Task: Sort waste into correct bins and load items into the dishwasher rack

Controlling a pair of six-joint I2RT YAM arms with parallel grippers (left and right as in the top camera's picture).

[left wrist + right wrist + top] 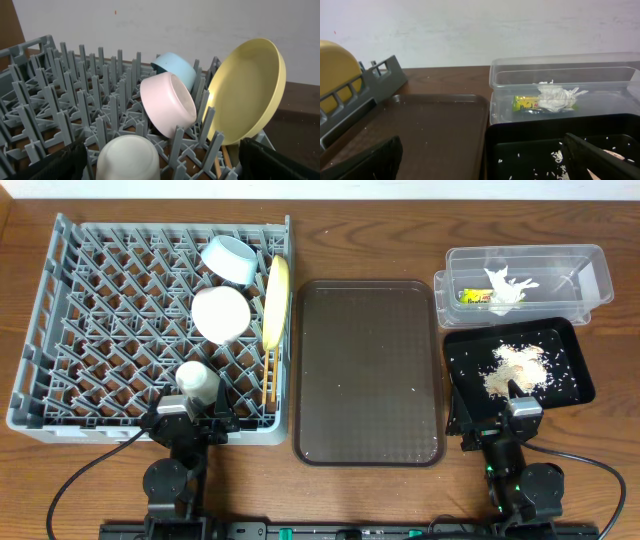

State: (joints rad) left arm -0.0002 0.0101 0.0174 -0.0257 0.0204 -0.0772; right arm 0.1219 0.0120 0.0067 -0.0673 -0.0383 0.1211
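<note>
Landmark is the brown tray (367,370), lying mid-surface.

Left of the brown tray: dishwasher rack (30,350) is sitting just beside it. The items are standing in the rack columns nearest the tray:
- yellow plate (276,300) is standing on edge in the closest column
- blue bowl (229,259) is tilting at the far end
- white bowl (219,313) is leaning just nearer than the blue bowl
- white cup (198,380) is sitting mouth-down toward the near edge
- chopsticks (268,380) are lying along the column under the plate

Right of the brown tray, far side: clear tub (590,275) is holding the white tissue (508,286) and the green-and-yellow wrapper (472,296), the two touching.

Right of the brown tray, near side: black tray (575,370) is carrying the beige scraps (518,366), with loose grains scattered around the pile.

Left end effector (161,150) is hanging open at the rack's near edge, left of the brown tray, gripping nothing; the cup is sitting just ahead of it.

Right end effector (482,142) is hanging open over the black tray's near edge, right of the brown tray, gripping nothing.
</note>
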